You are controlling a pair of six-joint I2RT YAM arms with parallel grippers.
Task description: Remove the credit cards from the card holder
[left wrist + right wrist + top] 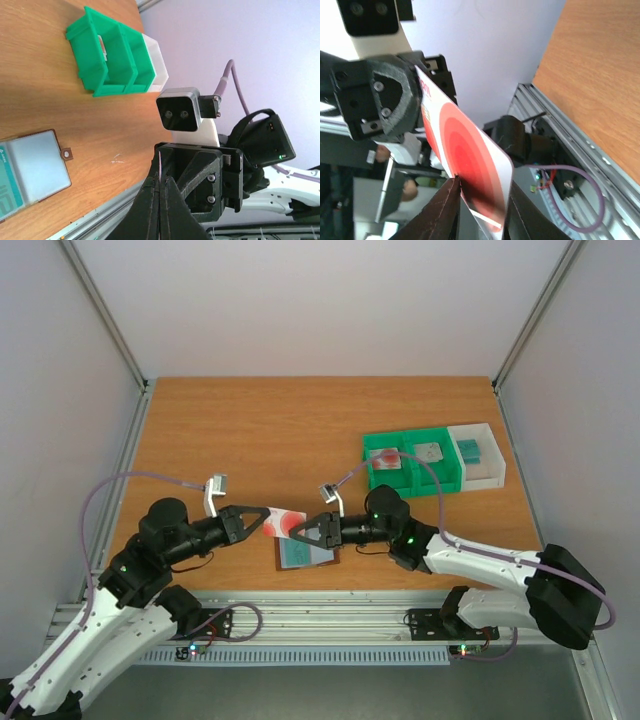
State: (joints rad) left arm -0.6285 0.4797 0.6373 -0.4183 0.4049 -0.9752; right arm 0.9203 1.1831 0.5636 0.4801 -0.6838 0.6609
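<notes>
Lying open on the table (200,430) between the arms, the card holder (305,552) sat just below the pinkish card (283,524), which looked light, stiff and slick, best pinched at an edge; the left gripper (263,521) was clamped on one end, the right gripper (296,531) stood part-open astride the other

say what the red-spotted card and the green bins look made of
The card: probably thin plastic, smooth, slightly glossy; it looks flat and stiff, with a rounded corner and printed red circles. The green bins: apparently moulded hard plastic, semi-gloss; uniform colour, thin even walls.
</notes>
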